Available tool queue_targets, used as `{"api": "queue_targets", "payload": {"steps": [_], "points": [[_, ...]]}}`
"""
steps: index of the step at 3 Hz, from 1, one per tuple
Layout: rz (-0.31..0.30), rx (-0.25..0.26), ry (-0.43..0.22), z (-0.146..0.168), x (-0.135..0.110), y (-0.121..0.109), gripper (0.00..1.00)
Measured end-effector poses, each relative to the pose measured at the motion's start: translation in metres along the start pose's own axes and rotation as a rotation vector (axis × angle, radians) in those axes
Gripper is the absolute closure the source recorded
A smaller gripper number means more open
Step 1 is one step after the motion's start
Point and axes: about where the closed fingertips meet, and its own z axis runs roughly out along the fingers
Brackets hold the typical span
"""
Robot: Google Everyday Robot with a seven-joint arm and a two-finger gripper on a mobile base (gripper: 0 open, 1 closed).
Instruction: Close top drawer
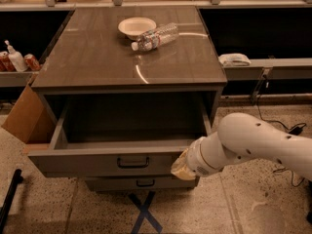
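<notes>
The top drawer [97, 162] is a wide grey-brown drawer standing pulled out from the cabinet [97, 57], and its deep box is empty. A small black bar handle [133, 163] sits at the centre of its flat front panel. My gripper [181, 168] is at the end of the white arm [258, 143], pressed against the right end of the drawer's front panel. Its tan tip sits level with the handle, to the right of it.
A white bowl [136, 27] and a lying plastic bottle [156, 36] rest on the cabinet top. A lower drawer [139, 183] shows beneath. A cardboard box [24, 121] leans at the left. Bottles and cans [17, 60] stand on the left shelf. Blue tape [144, 213] marks the floor.
</notes>
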Motion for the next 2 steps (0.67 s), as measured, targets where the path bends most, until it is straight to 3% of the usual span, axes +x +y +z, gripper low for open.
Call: {"api": "queue_targets", "payload": {"steps": [1,2], "points": [[0.0,0.001,0.0,0.0,0.0,0.0,1.0],[-0.022,0.036,-0.034,0.012,0.015,-0.01,1.0]]}}
